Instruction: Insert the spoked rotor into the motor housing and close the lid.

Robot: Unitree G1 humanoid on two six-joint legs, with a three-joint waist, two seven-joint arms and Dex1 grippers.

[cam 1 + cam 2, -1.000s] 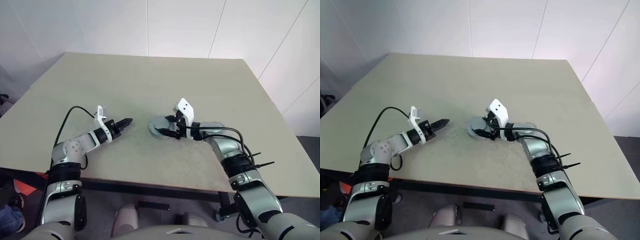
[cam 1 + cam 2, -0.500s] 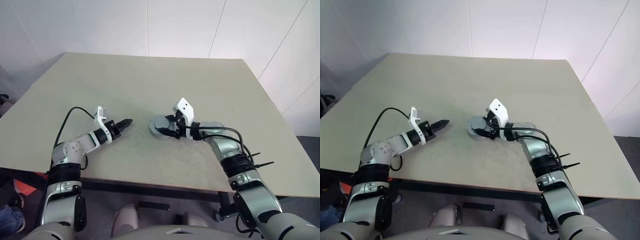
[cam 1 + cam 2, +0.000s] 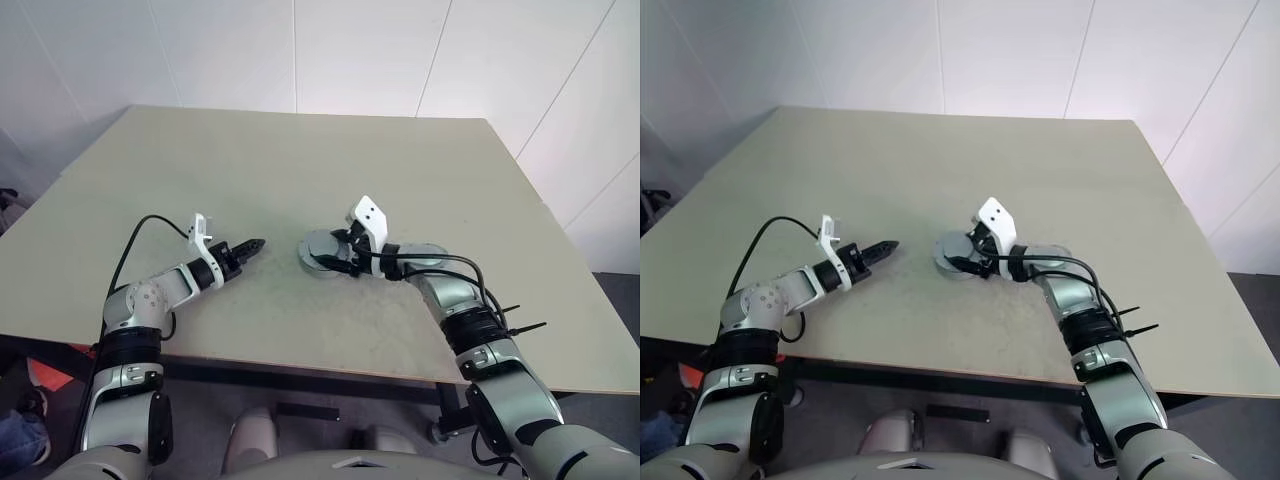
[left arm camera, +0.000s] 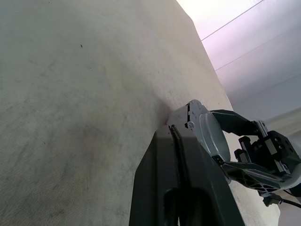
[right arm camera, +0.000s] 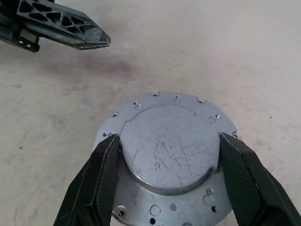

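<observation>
A round grey metal drum, which I take for the motor housing [image 5: 169, 160], lies on the table with a smooth raised face up and a flange of screw holes around it. My right gripper [image 5: 165, 136] is shut on that raised centre, one finger against each side. In the head views the same gripper [image 3: 328, 258] sits over the housing [image 3: 312, 250] at mid-table. My left gripper [image 3: 258, 243] is shut and empty, its tip pointing at the housing from a short way to the left. The spoked rotor is out of view.
The beige table [image 3: 300, 160] stretches wide beyond both arms. Its front edge [image 3: 300, 365] runs just below my elbows. Cables loop off both forearms. White walls stand behind the table.
</observation>
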